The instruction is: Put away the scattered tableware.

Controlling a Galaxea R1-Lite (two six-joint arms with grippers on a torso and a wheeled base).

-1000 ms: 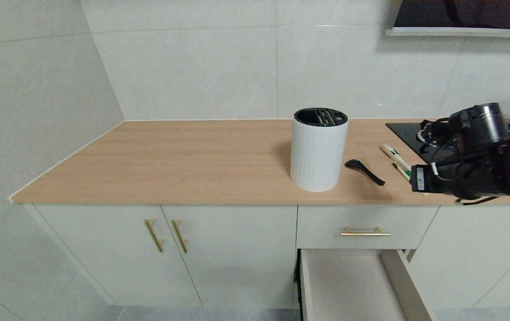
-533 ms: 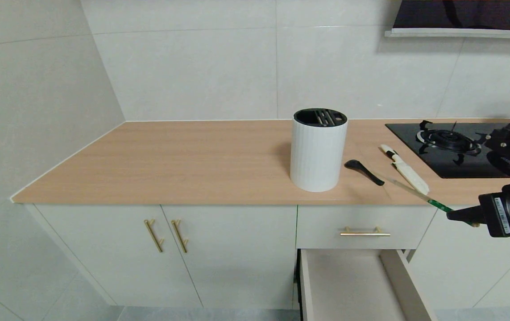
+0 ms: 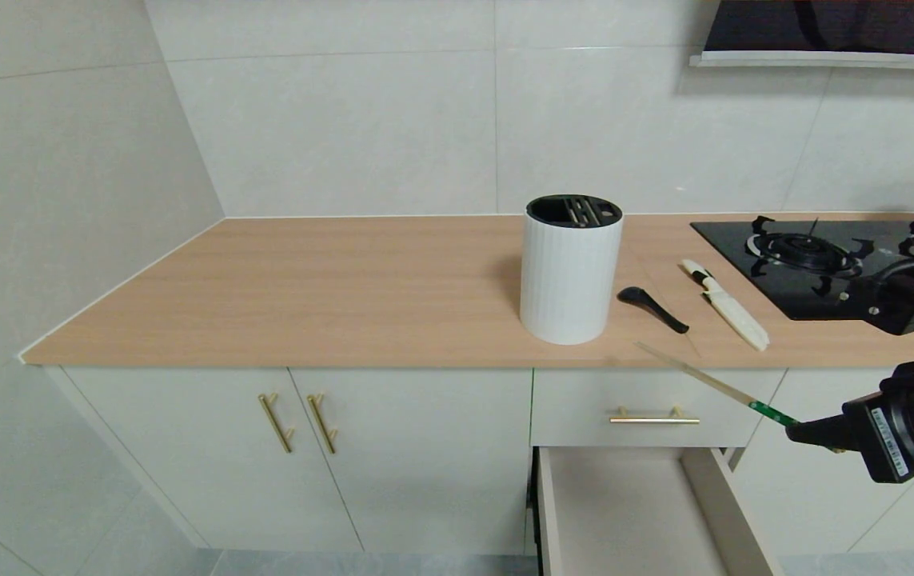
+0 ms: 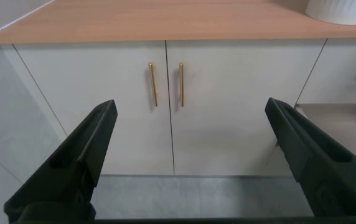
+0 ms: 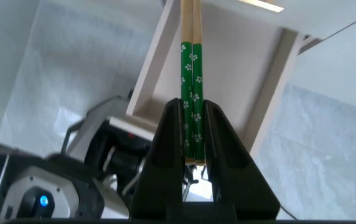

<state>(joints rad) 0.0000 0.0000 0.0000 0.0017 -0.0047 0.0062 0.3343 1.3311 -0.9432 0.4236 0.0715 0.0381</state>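
Chopsticks [image 3: 708, 382] were held clamped in the right gripper [image 3: 799, 432], lower right, near the open drawer [image 3: 716, 500]; the left gripper [image 4: 190, 118] was spread wide.

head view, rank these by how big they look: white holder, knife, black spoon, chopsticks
1. white holder
2. chopsticks and knife: unranked, since the chopsticks look longer but thinner and hang nearer the camera
3. black spoon

Green-ended chopsticks [image 3: 712, 382] pinched in right gripper [image 3: 802, 430], tilted in air off tabletop [image 3: 345, 296] edge; black spoon [image 3: 652, 308], white knife [image 3: 727, 304] lie flat on tabletop.
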